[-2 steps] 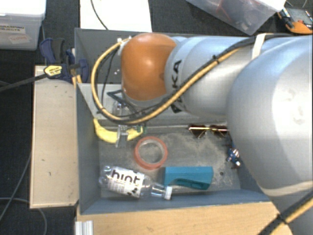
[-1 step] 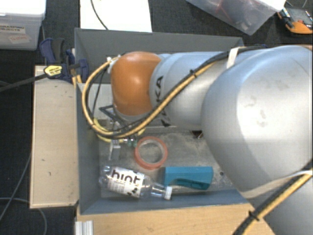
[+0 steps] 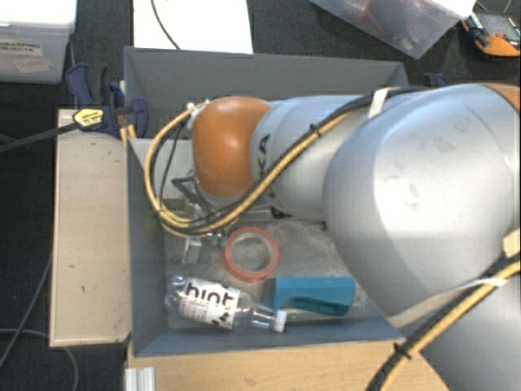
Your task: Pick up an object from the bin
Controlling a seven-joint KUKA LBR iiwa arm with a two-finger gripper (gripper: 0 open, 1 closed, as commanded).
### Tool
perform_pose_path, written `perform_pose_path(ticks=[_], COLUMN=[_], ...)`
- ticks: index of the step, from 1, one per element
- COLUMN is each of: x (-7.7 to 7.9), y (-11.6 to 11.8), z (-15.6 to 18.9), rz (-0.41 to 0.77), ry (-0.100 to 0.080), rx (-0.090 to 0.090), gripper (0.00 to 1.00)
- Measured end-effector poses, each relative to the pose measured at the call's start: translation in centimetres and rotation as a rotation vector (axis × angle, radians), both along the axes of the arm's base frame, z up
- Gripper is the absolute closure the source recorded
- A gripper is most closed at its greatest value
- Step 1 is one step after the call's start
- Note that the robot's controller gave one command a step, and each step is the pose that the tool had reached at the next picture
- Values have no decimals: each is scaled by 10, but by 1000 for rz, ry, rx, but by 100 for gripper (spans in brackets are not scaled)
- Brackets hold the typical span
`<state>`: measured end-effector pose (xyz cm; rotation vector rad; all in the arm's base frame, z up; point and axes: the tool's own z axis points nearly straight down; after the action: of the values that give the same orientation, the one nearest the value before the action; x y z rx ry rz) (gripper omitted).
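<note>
**Hand low at the bin's left, orange ring nearest**

The hand (image 3: 193,245) sits low in the left part of the grey metal bin (image 3: 260,76), tucked under the arm's orange cover (image 3: 228,145) and cables. Whether it is released or clenched I cannot tell, and nothing shows as grasped.

Just beside it, to the right, a translucent orange ring (image 3: 251,253) lies flat on the bin's floor. I judge it light and stiff, a thin-walled hoop. It is best taken across its wall, one side in the hole and one outside.

Nearer the front wall a clear plastic bottle (image 3: 213,304) lies on its side, printed label up, white cap (image 3: 279,322) pointing right. It looks smooth and round, so it is likely to roll or slip, and the middle of its body seems the surest hold. What is in it I cannot tell.

By its cap end lies a teal block (image 3: 313,294), seemingly rigid and flat-sided, and probably easy to take across its narrow width. These things lie spread out rather than heaped.
</note>
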<state>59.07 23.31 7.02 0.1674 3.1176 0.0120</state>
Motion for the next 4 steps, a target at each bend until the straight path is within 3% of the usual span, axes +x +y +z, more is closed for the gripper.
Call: perform_pose_path(ticks=[1,2,3,4], x=[-5,-5,-8,-6], y=[4,4,3,3], z=[1,1,27,64], rz=[-71,-71,-72,-71], ry=[14,14,26,19], rx=[0,0,-4,-1], gripper=[100,100,100,100])
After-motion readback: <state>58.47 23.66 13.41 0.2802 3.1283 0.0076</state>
